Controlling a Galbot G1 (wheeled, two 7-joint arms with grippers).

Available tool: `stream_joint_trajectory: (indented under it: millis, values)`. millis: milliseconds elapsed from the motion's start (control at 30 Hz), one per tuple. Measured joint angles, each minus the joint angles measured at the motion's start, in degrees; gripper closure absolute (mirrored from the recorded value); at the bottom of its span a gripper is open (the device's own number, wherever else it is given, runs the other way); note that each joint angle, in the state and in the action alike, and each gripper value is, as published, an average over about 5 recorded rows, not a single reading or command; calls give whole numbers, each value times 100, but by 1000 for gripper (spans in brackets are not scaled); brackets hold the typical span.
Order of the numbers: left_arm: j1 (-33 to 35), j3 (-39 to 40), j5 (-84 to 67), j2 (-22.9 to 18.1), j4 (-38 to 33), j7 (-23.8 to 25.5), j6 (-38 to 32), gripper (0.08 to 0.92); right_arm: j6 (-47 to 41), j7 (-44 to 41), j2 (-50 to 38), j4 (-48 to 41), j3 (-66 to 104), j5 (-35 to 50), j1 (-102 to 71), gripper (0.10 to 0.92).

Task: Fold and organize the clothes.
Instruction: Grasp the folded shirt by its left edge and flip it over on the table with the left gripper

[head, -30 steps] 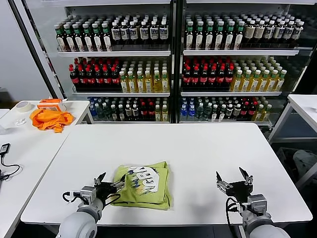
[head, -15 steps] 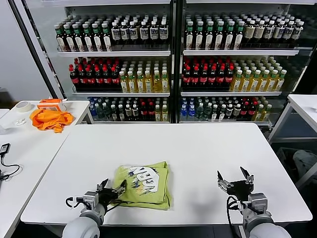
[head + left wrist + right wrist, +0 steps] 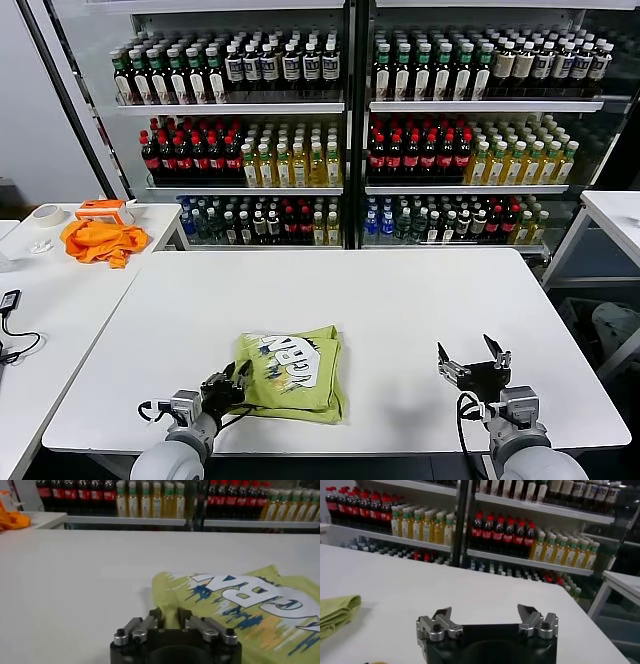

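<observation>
The T-shirt [image 3: 291, 372] lay folded into a soft, roughly square pad on the near part of the white bench [image 3: 400, 300], left of centre. Its fabric was a matte yellow-green, cotton-like, and it carried a print after all: big white block letters with ragged blue and yellowish streaks running off them. The folded edges on its right side stacked in rounded, slightly puffy layers.

The left gripper [image 3: 228, 385] sat low at the shirt's near-left corner. Its dark metal fingers [image 3: 154, 620], blocky with bolt heads on the knuckles, were drawn in close together with only a narrow gap left, and the corner of the cloth ran between them; they looked pinched on that edge, the fabric rumpled slightly there.

The right gripper [image 3: 472, 366] hovered over bare bench near the front right edge, well apart from the shirt. Its fingers [image 3: 442, 620] stood spread wide, with nothing between them.

On a side bench to the left lay a crumpled orange cloth [image 3: 98, 240], a roll of tape [image 3: 46, 213] and a small orange-and-white box [image 3: 105, 209]. Behind everything stood glass-fronted coolers [image 3: 350, 120] with tight rows of bottles, dark, red-capped and yellow.
</observation>
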Motion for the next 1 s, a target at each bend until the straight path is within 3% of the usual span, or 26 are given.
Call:
stream_joint_trajectory:
  millis: [133, 233, 567, 1000]
  values:
    - [-13, -23, 14, -28, 14, 96, -80, 858, 6, -3, -21, -7, 7, 8, 15, 203]
    - [-17, -91, 0, -5, -53, 111, -55, 893, 20, -4, -28, -38, 22, 11, 43, 203]
    - [94, -848, -194, 336, -534, 186, 242, 894, 37, -6, -23, -132, -71, 11, 151, 203]
    - [380, -2980, -109, 1166, -630, 628, 570, 894, 49, -5, -13, -255, -235, 1, 330, 203]
